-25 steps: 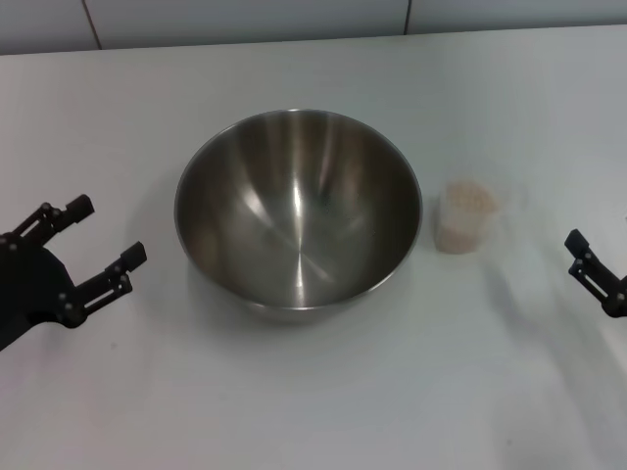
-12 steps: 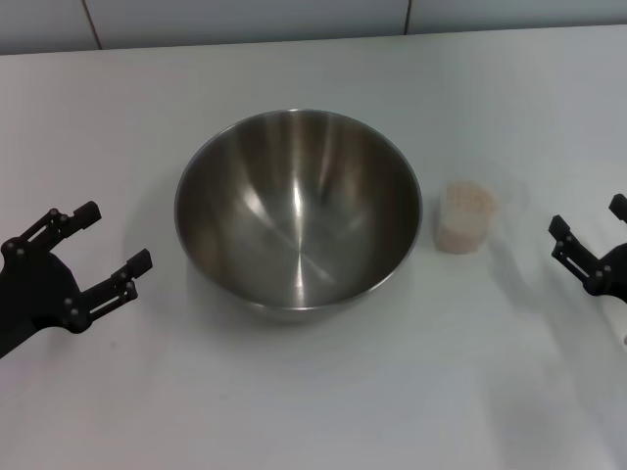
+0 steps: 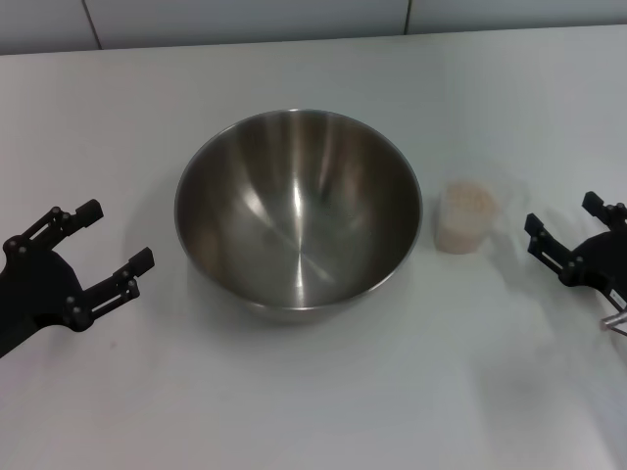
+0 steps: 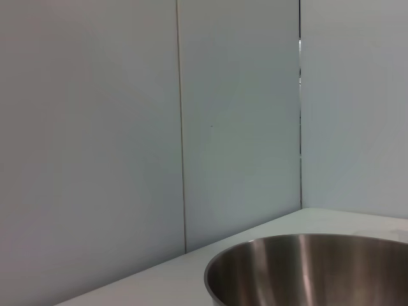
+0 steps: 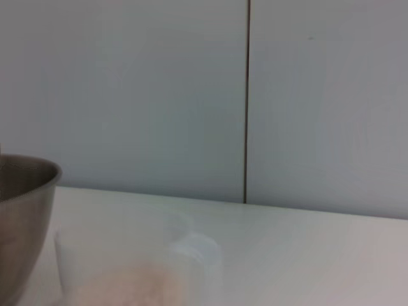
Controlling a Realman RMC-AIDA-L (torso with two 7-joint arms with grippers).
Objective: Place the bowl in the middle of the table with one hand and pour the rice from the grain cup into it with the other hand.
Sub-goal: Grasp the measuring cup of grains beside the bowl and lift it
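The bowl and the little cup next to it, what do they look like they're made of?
The bowl looks like stainless steel with a brushed, shiny inside: it shows streaky reflections and a thin metal rim. The grain cup appears to be frosted translucent plastic, since the pale rice shows dimly through its wall, though frosted glass can't be ruled out.

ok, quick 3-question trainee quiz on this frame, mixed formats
1. True or false: the rice is in the grain cup, not in the bowl.
2. The right hand is: A) shut on the cup B) open beside the cup, apart from it C) inside the bowl.
3. Fill in: the left hand is open on the bowl's ____ side.

Key: 1 true; 2 B; 3 left.
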